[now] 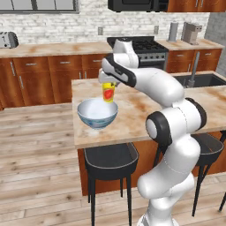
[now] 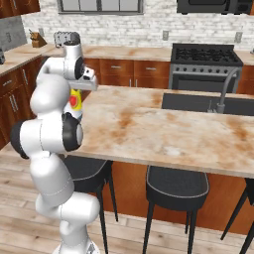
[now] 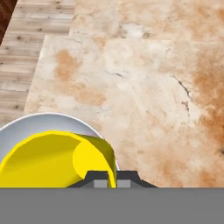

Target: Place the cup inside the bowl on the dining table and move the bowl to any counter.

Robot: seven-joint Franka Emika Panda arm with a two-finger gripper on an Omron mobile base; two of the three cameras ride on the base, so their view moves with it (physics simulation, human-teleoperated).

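Gripper sits above the middle-left of the left base view, clenched on the rim of the yellow cup. In the hand view the two dark fingertips pinch the cup's wall at the bottom of the frame. The cup is off the surface, red patch facing the camera in the left base view.

Bowl stands upright on the dining table, near the corner at the left of that frame, just above a black stool. White inside, blue-grey patterned outside, nothing in it yet.

Key relation: the cup hangs over the far rim of the bowl, its base near rim height, and it is not over the bowl's centre. In the hand view the bowl shows as a pale arc at the lower left, mostly behind the cup, so the bowl's middle lies down and left of the gripper in that frame. The cup's long axis looks close to upright in the left base view, with perhaps a slight lean; I cannot tell whether its base touches the rim.

In the right base view the cup peeks out at the left, beside the arm's elbow.

Judgement: the cup is carried but not yet placed. The next move likely needs a short shift toward the bowl's centre, then a descent. Released here, the cup could catch the rim and tip outward.

Counter runs along the brick wall at the top of the left base view, well apart from the table.
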